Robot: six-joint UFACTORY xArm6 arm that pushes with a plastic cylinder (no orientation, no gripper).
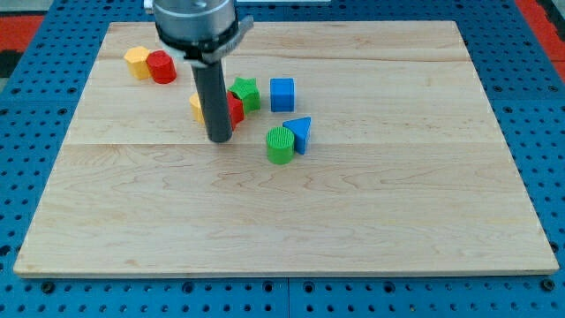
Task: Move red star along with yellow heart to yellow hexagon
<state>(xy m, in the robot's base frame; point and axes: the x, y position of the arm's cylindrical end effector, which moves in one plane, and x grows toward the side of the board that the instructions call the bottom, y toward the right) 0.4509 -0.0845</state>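
Observation:
My tip [220, 139] rests on the board just below the red star [235, 108] and the yellow heart [196, 106]. The rod hides most of both: red shows at its right side, yellow at its left. The yellow hexagon [136, 62] sits near the view's top left, touching a red cylinder [161, 67] on its right. The tip is well to the lower right of the hexagon.
A green star [246, 92] sits right of the red star, with a blue cube [282, 94] beside it. A green cylinder [281, 145] and a blue triangle [300, 133] touch each other right of the tip. The wooden board [353, 221] lies on a blue pegboard.

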